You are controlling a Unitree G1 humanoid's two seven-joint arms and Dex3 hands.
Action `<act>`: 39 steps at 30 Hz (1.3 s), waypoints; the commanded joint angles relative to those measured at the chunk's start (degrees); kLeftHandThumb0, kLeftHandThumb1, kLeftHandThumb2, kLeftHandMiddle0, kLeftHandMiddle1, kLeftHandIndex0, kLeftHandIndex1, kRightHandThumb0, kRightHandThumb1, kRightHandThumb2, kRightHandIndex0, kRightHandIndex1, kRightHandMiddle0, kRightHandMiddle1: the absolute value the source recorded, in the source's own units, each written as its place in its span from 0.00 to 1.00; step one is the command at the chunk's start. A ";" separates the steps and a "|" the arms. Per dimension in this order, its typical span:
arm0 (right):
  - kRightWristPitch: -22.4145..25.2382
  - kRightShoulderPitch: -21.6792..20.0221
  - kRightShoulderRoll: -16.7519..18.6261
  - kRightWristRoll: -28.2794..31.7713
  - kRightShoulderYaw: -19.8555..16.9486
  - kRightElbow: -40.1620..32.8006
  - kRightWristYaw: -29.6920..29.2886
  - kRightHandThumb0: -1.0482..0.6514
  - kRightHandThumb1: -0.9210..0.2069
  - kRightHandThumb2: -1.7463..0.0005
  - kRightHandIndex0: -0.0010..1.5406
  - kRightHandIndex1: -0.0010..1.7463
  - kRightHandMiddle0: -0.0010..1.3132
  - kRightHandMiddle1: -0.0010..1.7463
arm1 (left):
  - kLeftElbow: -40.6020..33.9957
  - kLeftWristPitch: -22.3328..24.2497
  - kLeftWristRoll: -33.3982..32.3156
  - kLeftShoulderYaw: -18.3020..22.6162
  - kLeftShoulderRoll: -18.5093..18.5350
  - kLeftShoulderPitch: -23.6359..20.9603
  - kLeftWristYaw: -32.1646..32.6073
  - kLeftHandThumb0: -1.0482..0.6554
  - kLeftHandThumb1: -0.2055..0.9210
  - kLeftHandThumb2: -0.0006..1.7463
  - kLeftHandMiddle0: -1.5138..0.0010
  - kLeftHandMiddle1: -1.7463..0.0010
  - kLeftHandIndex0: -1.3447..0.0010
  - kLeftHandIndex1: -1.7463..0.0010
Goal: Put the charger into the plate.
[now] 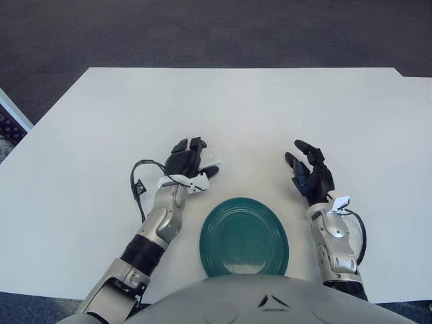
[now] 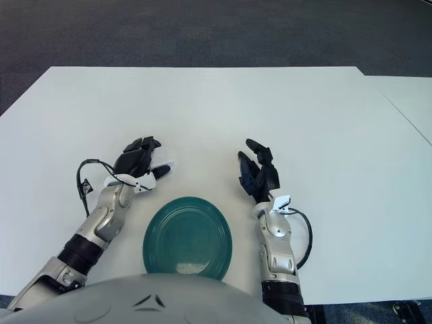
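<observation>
A small white charger (image 1: 215, 162) lies on the white table just beyond the upper left rim of the empty teal plate (image 1: 244, 237). My left hand (image 1: 191, 160) is on the charger, its dark fingers spread open beside it and the thumb below it, so part of the charger is hidden. It also shows in the right eye view (image 2: 165, 165). My right hand (image 1: 308, 170) is to the right of the plate, fingers spread and holding nothing.
The white table (image 1: 243, 115) stretches wide to the back and both sides. A second white table edge (image 1: 422, 84) adjoins at the far right. Dark carpet lies beyond. A black cable (image 1: 138, 185) loops at my left wrist.
</observation>
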 commanded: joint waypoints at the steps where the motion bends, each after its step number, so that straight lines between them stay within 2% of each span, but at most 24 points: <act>1: 0.86 0.96 0.03 0.89 -0.20 -0.75 0.41 0.32 0.00 0.71 0.33 0.00 0.08 0.45 | 1.61 2.03 0.11 -1.54 1.90 0.68 -5.59 0.00 1.00 0.22 0.78 0.57 0.98 0.17; 10: 0.64 1.50 -0.13 1.20 -0.01 -1.98 1.02 0.31 0.00 0.72 0.33 0.00 0.08 0.45 | 0.66 3.07 1.70 -4.49 5.02 -0.73 -13.15 0.00 1.00 0.17 0.76 0.54 0.98 0.14; 16: 0.96 1.98 -0.07 1.36 0.07 -3.17 0.89 0.31 0.00 0.72 0.33 0.00 0.09 0.45 | 0.19 2.84 2.33 -6.01 6.64 -1.56 -16.67 0.00 1.00 0.17 0.76 0.56 0.98 0.17; 22: 0.82 2.62 0.19 1.09 0.21 -4.73 0.45 0.31 0.00 0.73 0.34 0.01 0.10 0.46 | 1.19 -0.20 1.25 -6.74 8.60 -2.67 -18.72 0.00 1.00 0.16 0.75 0.63 0.98 0.19; 27: 1.25 3.15 0.12 0.90 0.32 -6.24 0.22 0.31 0.00 0.73 0.35 0.01 0.13 0.46 | 2.23 -2.42 0.32 -6.69 9.99 -4.33 -19.93 0.00 1.00 0.16 0.72 0.75 0.97 0.18; 33: 2.06 3.51 0.22 1.65 0.09 -7.44 0.34 0.30 0.00 0.74 0.36 0.02 0.13 0.46 | 2.15 -2.38 0.49 -6.53 10.31 -4.92 -20.64 0.01 1.00 0.15 0.67 0.89 0.95 0.19; 39: 2.72 3.79 0.61 3.11 -0.31 -8.55 0.54 0.29 0.00 0.75 0.37 0.02 0.14 0.46 | 2.62 0.01 4.45 -7.14 9.71 -5.36 -17.64 0.03 1.00 0.14 0.63 0.94 0.92 0.14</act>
